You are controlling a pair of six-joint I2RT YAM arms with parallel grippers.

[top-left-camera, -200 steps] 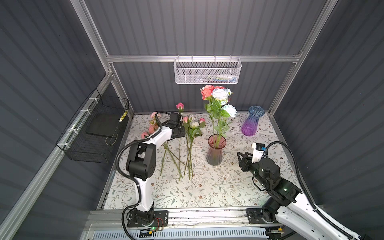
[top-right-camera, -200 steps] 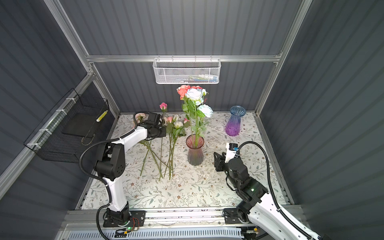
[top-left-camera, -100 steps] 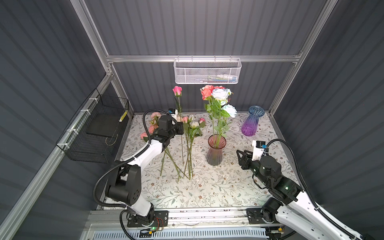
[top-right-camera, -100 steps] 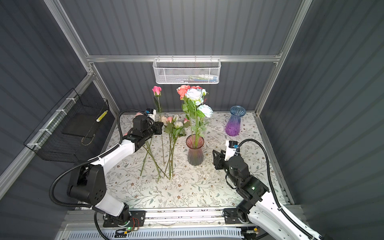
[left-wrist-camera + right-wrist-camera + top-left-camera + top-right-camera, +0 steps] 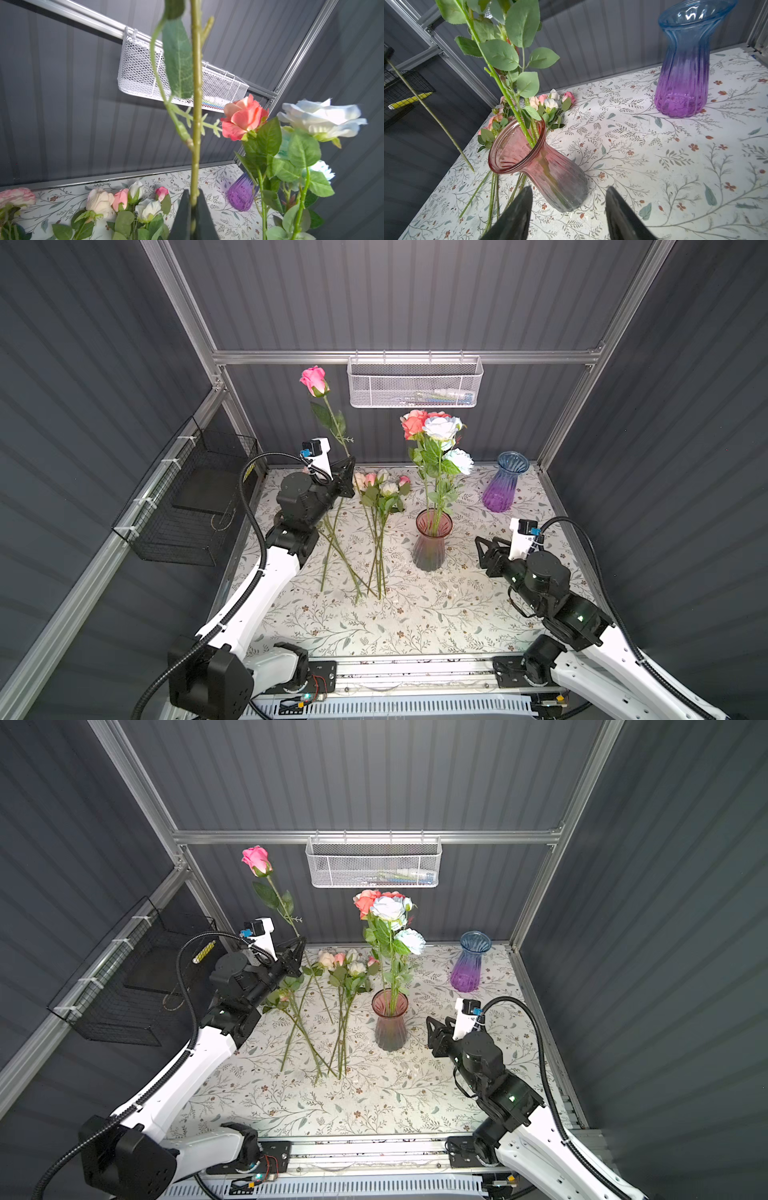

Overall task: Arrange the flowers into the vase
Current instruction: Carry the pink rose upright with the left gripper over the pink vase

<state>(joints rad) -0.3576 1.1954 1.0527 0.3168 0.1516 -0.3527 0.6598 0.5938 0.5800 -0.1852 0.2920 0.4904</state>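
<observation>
Left wrist view has my left gripper [image 5: 192,200] pinched tight on the green stem [image 5: 196,93] of a pink rose [image 5: 314,380], held nearly upright. In both top views its bloom sits well left of the pink vase [image 5: 432,549], not over the mouth. A few flowers [image 5: 434,435] already stand in that vase; by my reckoning more than half are left — a bunch [image 5: 388,488] lying flat on the table [image 5: 415,622] beside it. My right gripper [image 5: 569,190] waits to the right of the vase, well above the table — fingers spread, holding nothing
</observation>
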